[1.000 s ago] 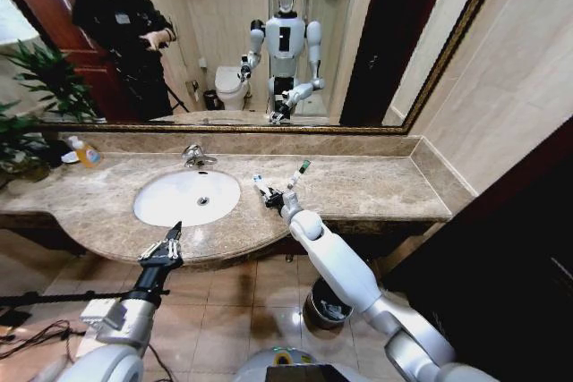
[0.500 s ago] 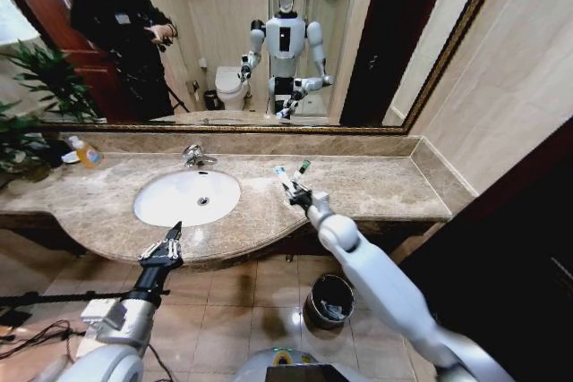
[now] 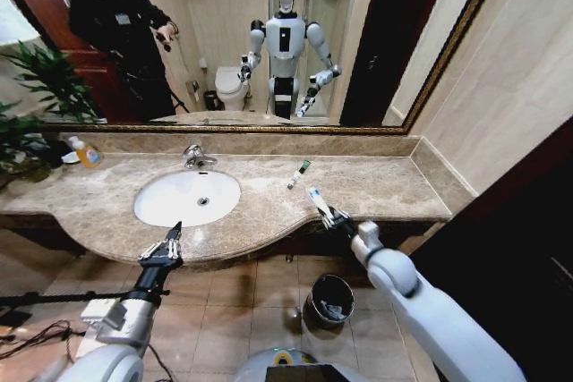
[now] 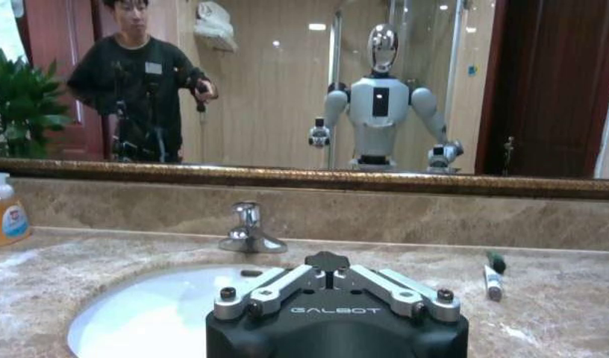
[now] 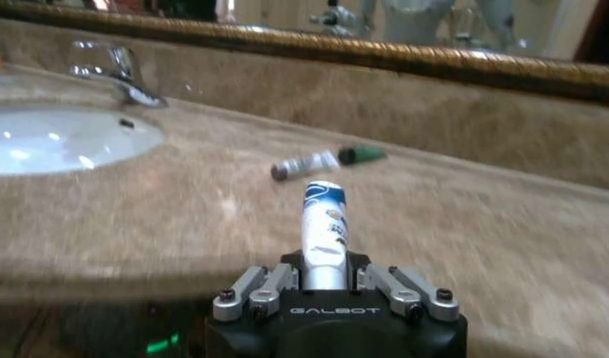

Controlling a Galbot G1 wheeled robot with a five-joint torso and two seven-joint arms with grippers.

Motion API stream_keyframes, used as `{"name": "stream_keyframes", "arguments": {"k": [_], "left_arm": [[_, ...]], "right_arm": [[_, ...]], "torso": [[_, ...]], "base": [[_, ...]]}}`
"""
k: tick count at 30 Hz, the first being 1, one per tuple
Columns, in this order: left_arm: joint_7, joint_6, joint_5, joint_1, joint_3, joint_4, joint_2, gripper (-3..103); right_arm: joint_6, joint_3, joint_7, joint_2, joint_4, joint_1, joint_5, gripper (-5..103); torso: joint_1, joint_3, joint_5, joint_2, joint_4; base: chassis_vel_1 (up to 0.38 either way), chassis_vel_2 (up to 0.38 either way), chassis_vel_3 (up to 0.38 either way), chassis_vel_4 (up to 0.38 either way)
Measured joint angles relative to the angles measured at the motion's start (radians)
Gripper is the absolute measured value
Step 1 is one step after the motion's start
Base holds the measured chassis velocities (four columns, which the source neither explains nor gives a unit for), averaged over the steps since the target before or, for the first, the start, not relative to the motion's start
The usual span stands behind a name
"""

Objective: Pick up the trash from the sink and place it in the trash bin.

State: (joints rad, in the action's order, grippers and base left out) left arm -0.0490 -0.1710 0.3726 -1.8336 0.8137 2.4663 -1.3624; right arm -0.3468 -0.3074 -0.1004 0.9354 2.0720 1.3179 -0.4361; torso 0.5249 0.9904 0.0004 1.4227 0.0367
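the right gripper [image 3: 333, 217] is clamped on a white tube with a blue end [image 5: 324, 224], at the marble counter's [image 3: 376, 187] front edge, above the trash bin [image 3: 330, 301] on the floor. a green-capped tube [image 3: 298, 174] lies on the counter between sink [image 3: 187, 198] and wall. the left gripper [image 3: 166, 244] hangs shut before the sink; a soap bottle [image 3: 86, 153] stands far left

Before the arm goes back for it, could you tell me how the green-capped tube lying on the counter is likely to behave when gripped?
The green-capped tube lies flat on the smooth marble counter, so a nudge could roll it. It looks small and probably light. It resembles the tube held in the right gripper, so probably stiff enough to pinch.
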Motion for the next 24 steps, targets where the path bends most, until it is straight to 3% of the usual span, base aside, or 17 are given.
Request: {"name": "stream_keyframes", "arguments": {"k": [6, 17, 24], "left_arm": [[0.000, 0.000, 0.000, 0.000, 0.000, 0.000, 0.000, 0], [0.000, 0.000, 0.000, 0.000, 0.000, 0.000, 0.000, 0], [0.000, 0.000, 0.000, 0.000, 0.000, 0.000, 0.000, 0]], "right_arm": [[0.050, -0.088, -0.012, 0.077, 0.030, 0.143, 0.052, 25], [0.095, -0.118, -0.003, 0.147, -0.035, 0.212, 0.134, 25], [0.122, -0.106, 0.013, 0.234, -0.191, 0.215, 0.170, 25]], "torso": [[0.000, 0.000, -0.0002, 0.000, 0.0000], [0.000, 0.000, -0.0006, 0.000, 0.0001], [0.000, 0.000, -0.0004, 0.000, 0.0001]], "base": [[0.000, 0.000, 0.000, 0.000], [0.000, 0.000, 0.000, 0.000], [0.000, 0.000, 0.000, 0.000]]}}
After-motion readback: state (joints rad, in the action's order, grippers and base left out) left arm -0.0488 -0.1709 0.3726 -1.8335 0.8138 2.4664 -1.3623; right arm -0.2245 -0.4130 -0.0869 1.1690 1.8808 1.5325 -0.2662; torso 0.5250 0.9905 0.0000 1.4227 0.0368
